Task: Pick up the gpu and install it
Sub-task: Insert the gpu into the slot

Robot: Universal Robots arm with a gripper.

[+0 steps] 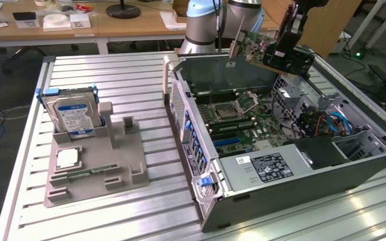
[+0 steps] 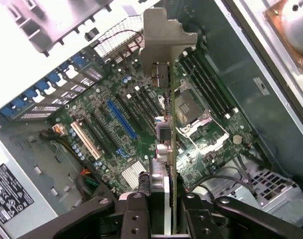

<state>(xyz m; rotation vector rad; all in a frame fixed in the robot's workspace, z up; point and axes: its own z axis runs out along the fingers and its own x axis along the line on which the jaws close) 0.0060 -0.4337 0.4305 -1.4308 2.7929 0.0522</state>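
At the exterior view's left, a gray holder [image 1: 96,165] lies on the ribbed metal tabletop [image 1: 132,75]. In it, 1 hard drive [image 1: 76,113] with a blue-and-white label stands upright. In front of the drive lie 1 square processor chip [image 1: 68,158] and 1 narrow green memory stick [image 1: 89,173].

Toward the middle, the computer case [image 1: 200,165] lies on its side with the cover off, so that its green main board [image 1: 240,120] faces up. The processor socket [image 1: 236,107] on the board is uncovered. A power supply [image 1: 267,166] with a black label sits in the near corner of the case. Further toward the exterior view's right, blue cables [image 1: 337,123] run inside the case.

Above the far edge of the case, the black claw [image 1: 281,56] is closed on the graphics card [image 1: 255,48] and holds it in the air, apart from the board. The silvery end bracket [image 1: 234,47] is at the card's end toward the exterior view's left.

In the wrist view, the 2 fingers [image 2: 134,211] of the claw [image 2: 164,199] press the graphics card [image 2: 164,137] from both sides. The card is seen edge-on, with the end bracket [image 2: 164,35] at the end away from the claw. Under the card lies the main board [image 2: 116,99], with 1 long blue slot [image 2: 121,119] among several black slots [image 2: 99,132]. The card is not seated in any slot.
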